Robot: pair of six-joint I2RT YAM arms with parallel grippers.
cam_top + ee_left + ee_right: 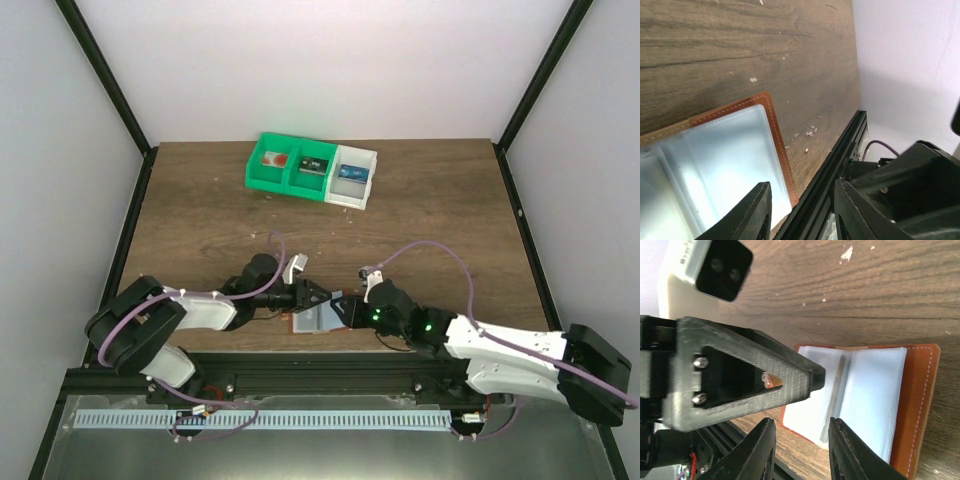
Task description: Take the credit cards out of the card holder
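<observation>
Card holder: my card holder [922, 405] lies open, inside up, on the surface [740, 40], close to the near edge and just beside the black rail [816, 200].
Axis: its spread runs left to right between my 2 arms. The centre fold runs roughly front to back.
Left claw: my left claw [801, 197] reaches in from the left, jaws partly apart with nothing between them. 1 fingertip is over the right-hand pocket, well above it.
Right claw: my right claw [801, 432] hangs over the holder's edge on its own side, jaws parted and holding nothing.
Nearer arm: both are at the holder. I judge the left is better placed to pin a panel and the right to pick.
Credit cards: I see no card face in either pocket. A thin tan sliver [841, 372] runs along the fold, and it could be a card edge or the spine.
Bin: the green-and-white bin [268, 184] sits well apart at the far side. Each of its 3 compartments holds 1 small flat item (pale with red, dark, blue), all too small to name.
Materials: the holder is reddish-brown leather with pale stitching round the rim. Its pockets are smooth, glossy and pale grey-blue. The surface is dark wood grain with pale flecks.
Next move: I would probe the fold sliver, approaching along the fold line.
</observation>
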